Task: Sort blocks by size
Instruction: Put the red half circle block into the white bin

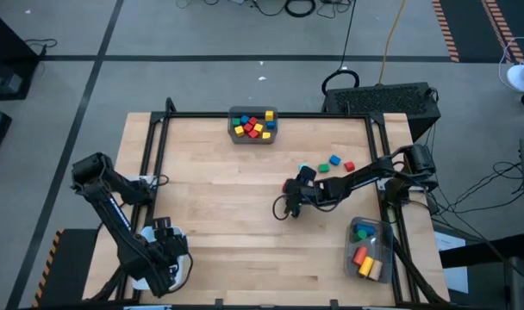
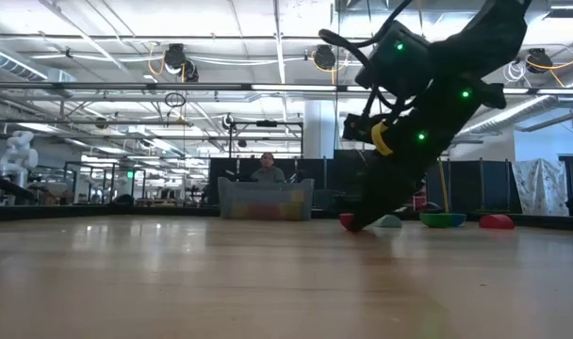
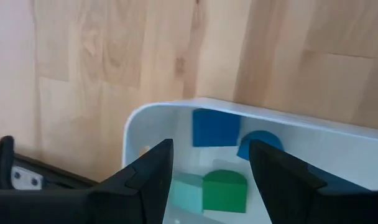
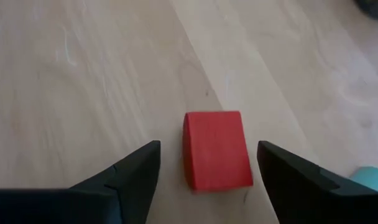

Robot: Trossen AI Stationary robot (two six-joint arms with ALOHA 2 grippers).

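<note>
One red block seemingly between tool tips

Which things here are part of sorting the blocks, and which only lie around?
Part of the job:
- red block between the open right gripper fingers
- loose blocks
- blocks in the bins

Lying about:
- black box
- cables

High view: overhead, straight down on the whole counter and both arms.
Low view: counter-top height, level across the boards into the room behind.
Left wrist view: close, facing down into a white bin.
Right wrist view: close, on a red block.
Shared: the red block also shows in the low view; the grey bin in the high and low views.
</note>
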